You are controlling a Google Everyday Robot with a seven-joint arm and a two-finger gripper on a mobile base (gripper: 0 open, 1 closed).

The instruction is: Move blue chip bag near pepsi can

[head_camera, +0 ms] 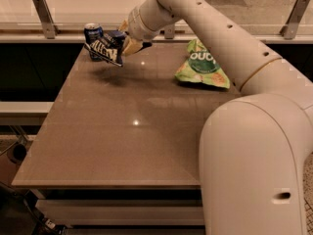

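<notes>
The pepsi can [92,35], dark blue with a silver top rim, stands upright at the table's far left corner. The blue chip bag [106,49], crinkly navy with white lettering, hangs just above the table right next to the can, partly in front of it. My gripper [125,44] is shut on the blue chip bag's right end and holds it off the surface. The white arm reaches in from the right over the table's back part.
A light green chip bag [201,64] lies flat at the table's back right. The brown table [132,131] stretches toward the camera. A railing with metal posts [42,13] runs behind the table's far edge.
</notes>
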